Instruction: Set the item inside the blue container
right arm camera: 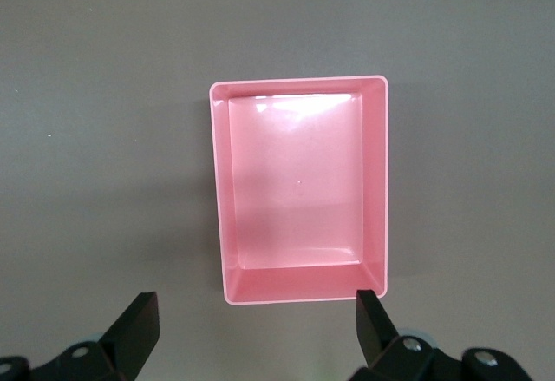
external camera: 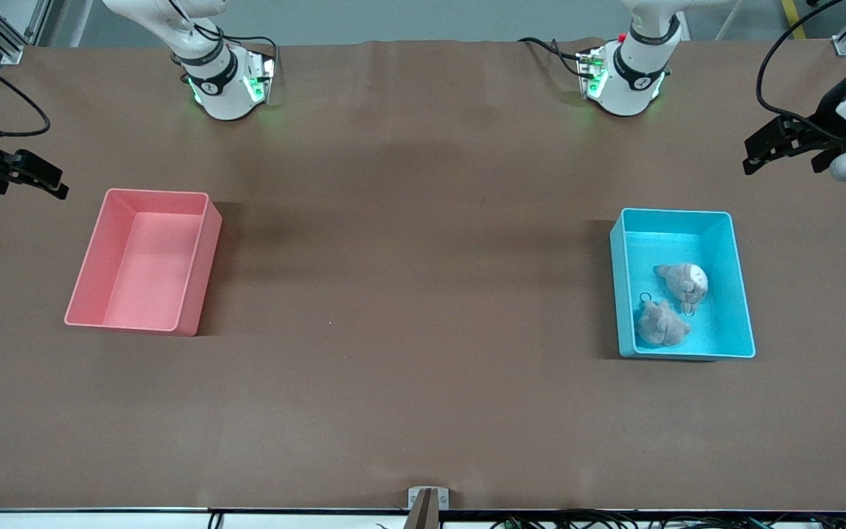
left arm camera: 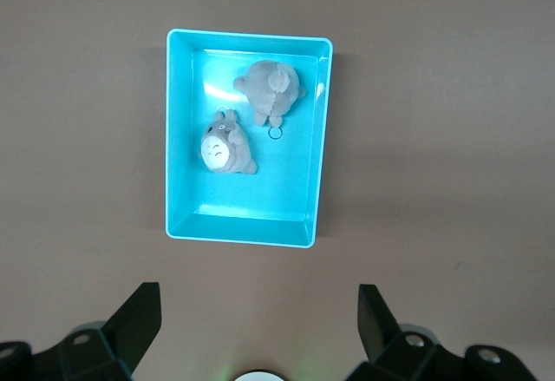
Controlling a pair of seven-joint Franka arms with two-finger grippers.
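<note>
The blue container (external camera: 740, 279) sits toward the left arm's end of the table. Two grey-brown plush toys lie inside it: one with a pale face (external camera: 684, 281) and one face down (external camera: 660, 324), each with a small key ring. The left wrist view looks straight down on the container (left arm camera: 177, 138) and both toys (left arm camera: 228, 145) (left arm camera: 270, 91). My left gripper (external camera: 764, 150) (left arm camera: 260, 320) hangs open and empty high over the table at that end, clear of the container. My right gripper (external camera: 41, 176) (right arm camera: 257, 325) hangs open and empty over the right arm's end.
A pink bin (external camera: 203, 272) (right arm camera: 299, 287) of the same shape stands toward the right arm's end, with nothing in it. Brown table cloth (external camera: 423, 294) stretches between the two bins. A small bracket (external camera: 428, 499) sits at the table edge nearest the front camera.
</note>
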